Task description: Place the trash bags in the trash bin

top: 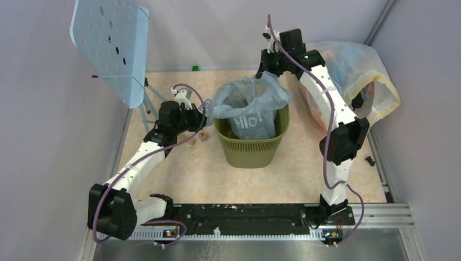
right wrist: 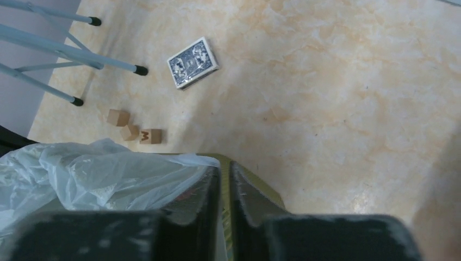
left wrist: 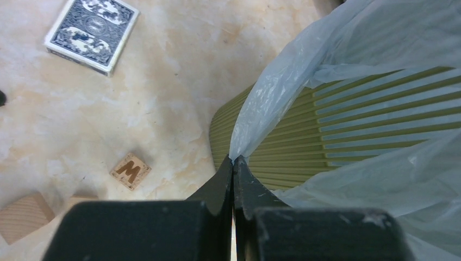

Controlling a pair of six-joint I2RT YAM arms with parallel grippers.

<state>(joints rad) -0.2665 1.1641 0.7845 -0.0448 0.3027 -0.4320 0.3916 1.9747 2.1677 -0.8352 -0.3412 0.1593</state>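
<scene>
where left fingers (left wrist: 218, 185) meet, bag (left wrist: 282, 92) edge sits.

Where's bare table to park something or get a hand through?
Widest bare patch: the table between the trash bin and the arms' base rail. A narrower strip runs between bin and right arm. Crowded left of the bin: wooden blocks, card deck, stand legs, left gripper pinching the trash bag.
</scene>
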